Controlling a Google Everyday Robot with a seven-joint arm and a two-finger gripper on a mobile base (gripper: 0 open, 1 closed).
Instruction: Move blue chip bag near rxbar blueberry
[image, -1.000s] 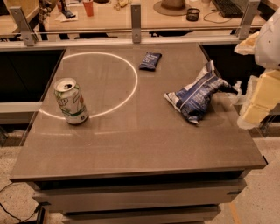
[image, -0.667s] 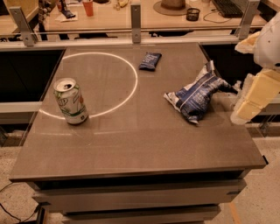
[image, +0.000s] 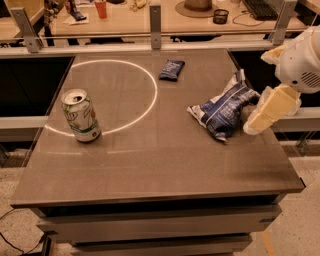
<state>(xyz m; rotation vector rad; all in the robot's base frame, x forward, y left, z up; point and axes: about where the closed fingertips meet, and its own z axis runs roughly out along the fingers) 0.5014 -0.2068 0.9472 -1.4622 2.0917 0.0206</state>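
The blue chip bag (image: 223, 109), wrinkly dark blue foil with white stripes, lies on the right part of the table (image: 150, 165). The rxbar blueberry (image: 171, 69), a small flat dark blue wrapper, lies farther back near the table's middle, just outside the white circle. My gripper (image: 248, 111) is at the bag's right end, its open cream fingers in view. I cannot tell whether it touches the bag.
A green and white soda can (image: 80, 115) stands upright at the left, on the white circle line (image: 145, 107). The table's right edge is close under the arm. A rail with metal posts (image: 155, 20) runs behind the table.
The arm has moved left, bringing my gripper up to the right end of the chip bag. The bag, the bar and the can have not moved.
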